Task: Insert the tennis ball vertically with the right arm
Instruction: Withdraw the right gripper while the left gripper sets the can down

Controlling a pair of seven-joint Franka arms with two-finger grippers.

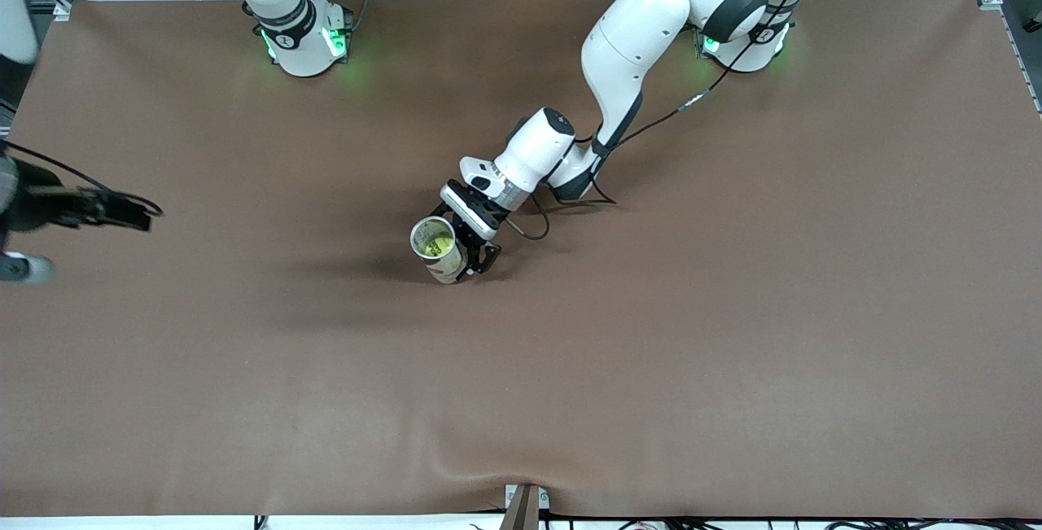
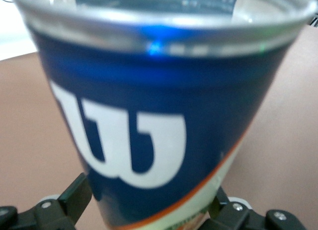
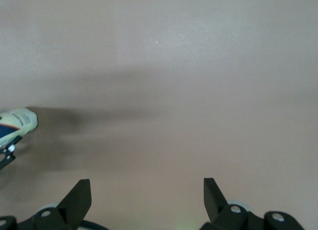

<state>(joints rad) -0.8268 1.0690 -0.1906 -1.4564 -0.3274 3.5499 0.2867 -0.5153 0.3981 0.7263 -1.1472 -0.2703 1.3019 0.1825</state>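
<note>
A tennis ball can (image 1: 440,253) with a blue label (image 2: 149,106) stands upright on the brown table, mouth up. Inside it shows a yellow-green tennis ball (image 1: 434,245). My left gripper (image 1: 462,241) reaches in low from the left arm's end and is open, its fingers (image 2: 74,197) on either side of the can's lower part (image 2: 149,197). My right gripper (image 1: 130,216) hangs over the table's edge at the right arm's end, far from the can. It is open (image 3: 146,188) with nothing between its fingers, and the can (image 3: 17,123) shows small at that view's edge.
The brown mat (image 1: 651,351) covers the whole table and bears nothing but the can. A cable (image 1: 533,229) loops from the left wrist onto the mat beside the can. A small bracket (image 1: 525,505) sits at the table's edge nearest the front camera.
</note>
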